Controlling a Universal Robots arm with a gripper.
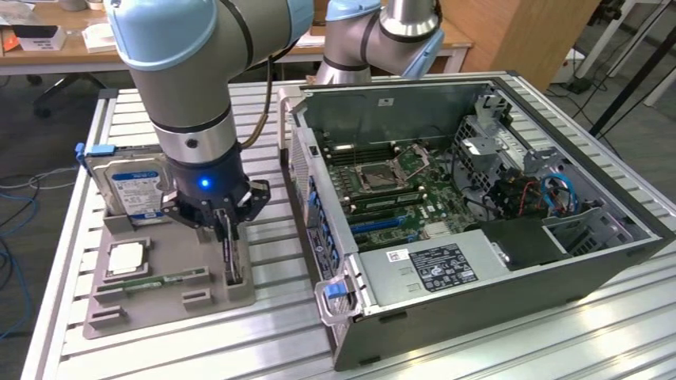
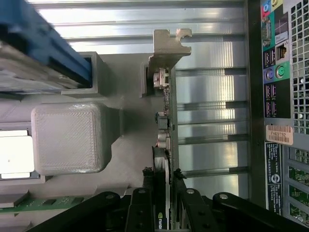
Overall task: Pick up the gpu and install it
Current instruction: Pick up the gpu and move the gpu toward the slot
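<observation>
On the slatted metal table (image 1: 496, 348) lies a grey tray (image 1: 158, 305). The gpu (image 1: 233, 265) stands on edge in the tray's slot, pinched by the gripper (image 1: 230, 237). An open computer case (image 1: 423, 305) sits on the exterior view's right, with a wooden desk (image 1: 63, 55) behind.
</observation>
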